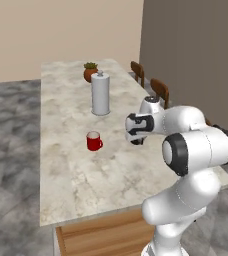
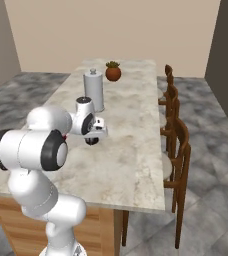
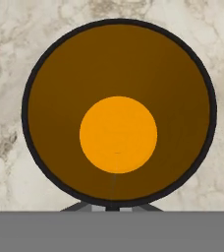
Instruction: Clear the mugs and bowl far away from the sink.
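Gripper (image 3: 112,209): clenched on black mug (image 3: 118,113) rim | pointing straight down | above counter (image 1: 76,165)

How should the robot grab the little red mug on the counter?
Probably from straight above, pinching the rim of the red mug. It stands upright with its mouth open, its handle sticks out sideways, and bare counter surrounds it. The white canister stands well behind.

Beige walls (image 2: 111,25), grey stone floor (image 2: 211,150), marble island (image 2: 131,150), wooden chairs (image 2: 178,150) alongside.
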